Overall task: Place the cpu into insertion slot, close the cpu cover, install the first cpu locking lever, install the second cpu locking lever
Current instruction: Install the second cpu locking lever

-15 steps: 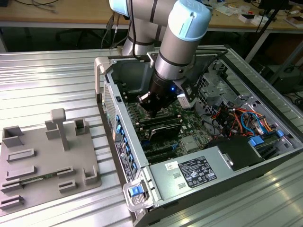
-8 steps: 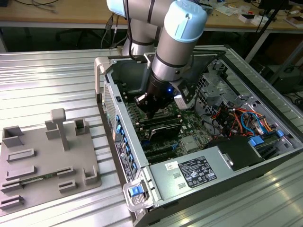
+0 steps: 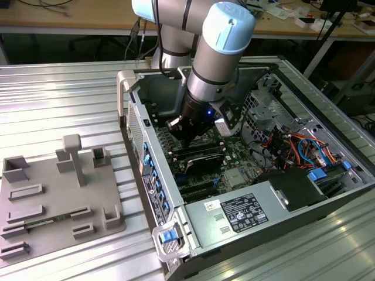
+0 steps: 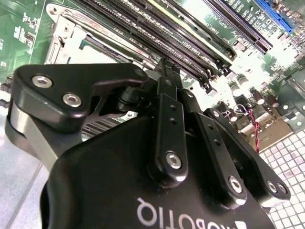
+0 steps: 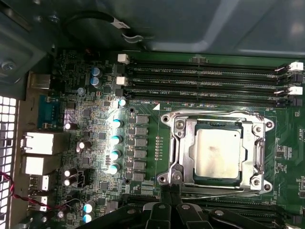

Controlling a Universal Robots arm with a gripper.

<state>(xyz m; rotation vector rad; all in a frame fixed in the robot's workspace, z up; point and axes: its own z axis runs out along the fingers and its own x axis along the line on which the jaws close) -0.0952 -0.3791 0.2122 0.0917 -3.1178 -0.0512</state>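
The arm reaches down into the open computer case (image 3: 193,216) at the middle of the exterior view, its tool (image 3: 186,139) low over the green motherboard (image 3: 234,153). The case lies on its side on a ribbed metal table (image 3: 64,105), and a grey fixture tray (image 3: 53,199) with blocks and slots sits at the lower left, well apart from the case.

In the first wrist view the cpu (image 5: 218,153) lies flat in the insertion slot (image 5: 188,153), right of centre in the frame. The cpu cover (image 5: 259,153) is down around it, the chip's silvery top showing through its square window. Long black memory slots (image 5: 205,81) run across the frame above the socket, and more run below it. A column of small capacitors (image 5: 115,145) stands left of the socket.

The tool's black fingertips (image 5: 170,191) come up from the bottom edge of that view, just below the socket frame. They are pressed together with nothing between them. In the second wrist view the same tool (image 4: 169,71) points at the board beside the memory slots, its fingers (image 4: 167,129) meeting at a narrow tip.
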